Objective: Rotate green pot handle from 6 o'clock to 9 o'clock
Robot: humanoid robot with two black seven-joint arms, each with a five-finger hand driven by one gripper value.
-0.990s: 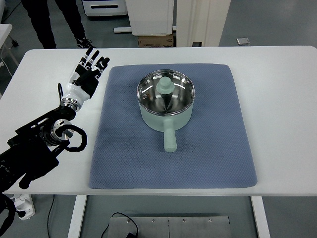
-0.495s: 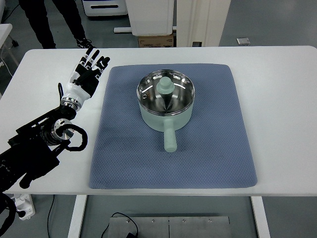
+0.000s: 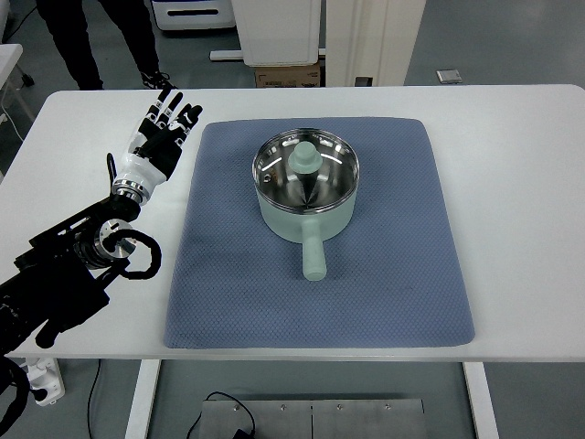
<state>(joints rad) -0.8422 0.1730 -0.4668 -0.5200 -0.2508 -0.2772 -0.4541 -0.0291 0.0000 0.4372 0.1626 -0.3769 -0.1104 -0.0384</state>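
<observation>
My left hand (image 3: 161, 137): fingers spread, empty, over the bench (image 3: 512, 183), left of the mat (image 3: 402, 274). Green pot (image 3: 305, 187): handle (image 3: 313, 253) points near; I should push it sideways, steadily.

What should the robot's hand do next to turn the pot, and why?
Probably move the open left hand right and toward the green pot's handle. The handle points at 6 o'clock, and the hand is off the blue mat, touching nothing.
</observation>
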